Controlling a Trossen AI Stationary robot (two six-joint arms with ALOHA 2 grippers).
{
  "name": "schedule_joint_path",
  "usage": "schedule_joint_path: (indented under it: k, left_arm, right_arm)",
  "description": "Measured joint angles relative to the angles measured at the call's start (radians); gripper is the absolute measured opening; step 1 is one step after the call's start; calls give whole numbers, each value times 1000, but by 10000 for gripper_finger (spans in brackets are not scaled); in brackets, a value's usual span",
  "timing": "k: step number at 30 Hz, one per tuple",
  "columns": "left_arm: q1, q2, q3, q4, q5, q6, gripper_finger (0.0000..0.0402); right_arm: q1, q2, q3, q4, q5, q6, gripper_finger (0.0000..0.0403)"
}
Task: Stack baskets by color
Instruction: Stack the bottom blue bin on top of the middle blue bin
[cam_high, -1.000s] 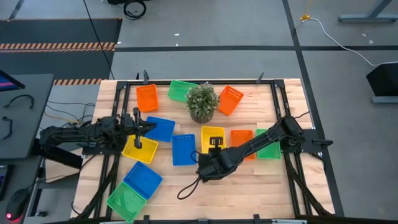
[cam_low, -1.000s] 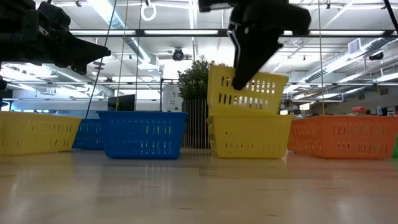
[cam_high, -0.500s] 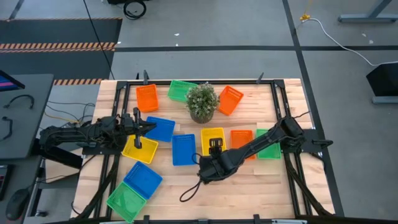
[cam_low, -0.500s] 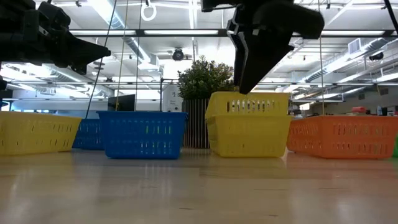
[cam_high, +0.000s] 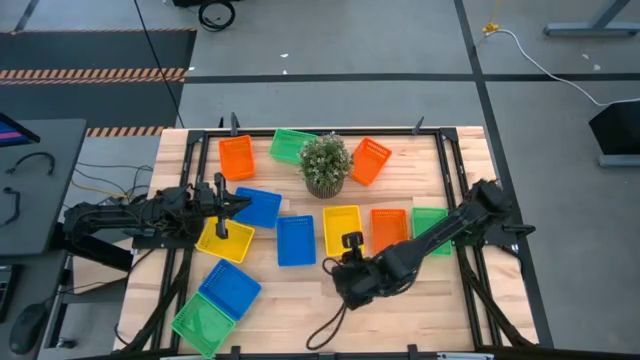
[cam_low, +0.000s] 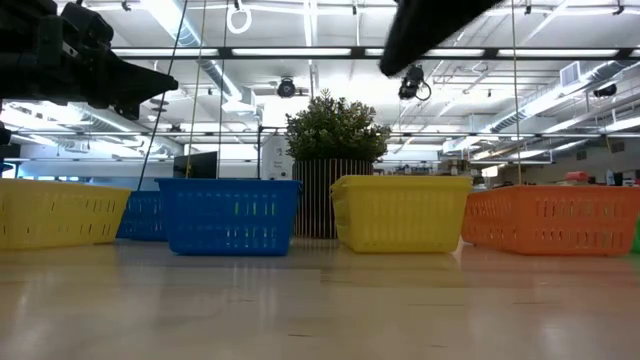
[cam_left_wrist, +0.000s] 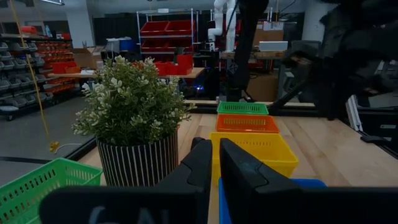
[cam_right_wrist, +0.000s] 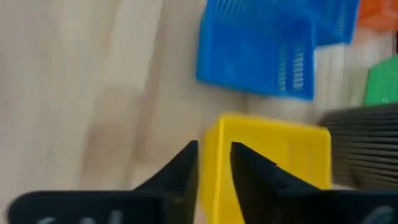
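A yellow basket (cam_high: 342, 228) (cam_low: 400, 213) stands flat on the table, in front of the potted plant. My right gripper (cam_high: 351, 241) (cam_right_wrist: 214, 165) hovers above the basket's near edge and is clear of it. The gripper slants down, its fingers narrowly apart with nothing between them. In the low view both arms show, the right one high above the basket. My left gripper (cam_high: 246, 203) (cam_left_wrist: 212, 165) waits shut at the table's left, pointing level over a blue basket (cam_high: 258, 207). Other baskets in blue, yellow, orange and green lie about the table.
A potted plant (cam_high: 326, 165) stands at the far middle. An orange basket (cam_high: 388, 230) and a green basket (cam_high: 432, 230) lie right of the yellow one, and a blue basket (cam_high: 295, 240) lies to its left. Bare wood runs along the near edge (cam_high: 420, 310).
My right gripper held a yellow basket tilted over another yellow one. The basket has dropped level into the lower one, and the gripper has let go. The gripper has since risen and drawn back toward the table's near edge, tipping less steeply down.
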Motion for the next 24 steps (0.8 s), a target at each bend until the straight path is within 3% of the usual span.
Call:
schedule_joint_path:
  k: [2,7,12,15,19,24]
  left_arm:
    - [0,0,0,-2,0,0,36]
    - [0,0,0,-1,0,0,32]
    - [0,0,0,-1,0,0,38]
    - [0,0,0,-1,0,0,40]
    - [0,0,0,-1,0,0,37]
    - [0,0,0,-2,0,0,32]
  right_arm:
    - [12,-49,-109,212,1,21,58]
    - [67,-80,-434,1002,-43,-29,11]
    - [126,9,-630,1602,-38,-66,10]
    - [178,61,-659,1757,31,-101,13]
    - [243,82,-655,1763,100,-173,7]
    - [307,75,-652,1764,103,-222,6]
